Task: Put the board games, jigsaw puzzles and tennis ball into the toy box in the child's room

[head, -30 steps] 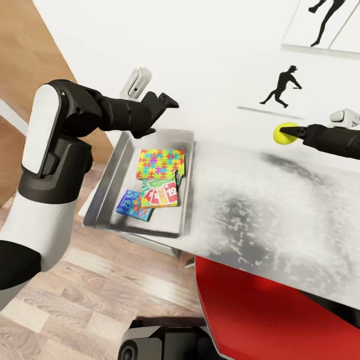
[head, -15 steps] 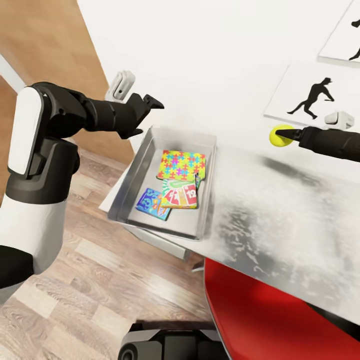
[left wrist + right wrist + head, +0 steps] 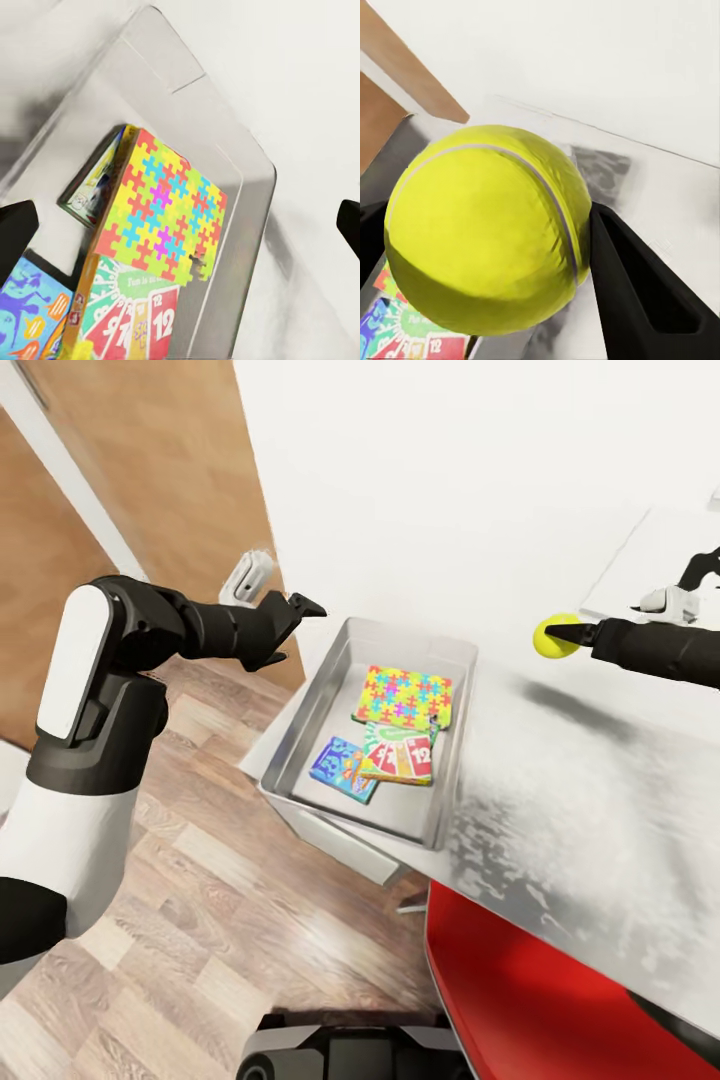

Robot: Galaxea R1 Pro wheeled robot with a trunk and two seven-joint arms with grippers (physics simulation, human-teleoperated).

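Two right fingers (image 3: 560, 632) pinch the tennis ball (image 3: 550, 637); left fingers (image 3: 300, 603) spread beside the toy box (image 3: 322, 705).

Premises were a domestic child's room. Evidence observed: wood-plank floor (image 3: 200, 920), white walls, a red chair (image 3: 560, 1000) at a pale grey table (image 3: 600, 810), and a toy box (image 3: 330, 700) containing jigsaw puzzles (image 3: 403, 697) and board games (image 3: 400, 755).

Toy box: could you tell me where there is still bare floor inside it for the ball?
The toy box is bare along its left wall and near rim. The jigsaw puzzle and board games crowd the middle. The right gripper holds the tennis ball.
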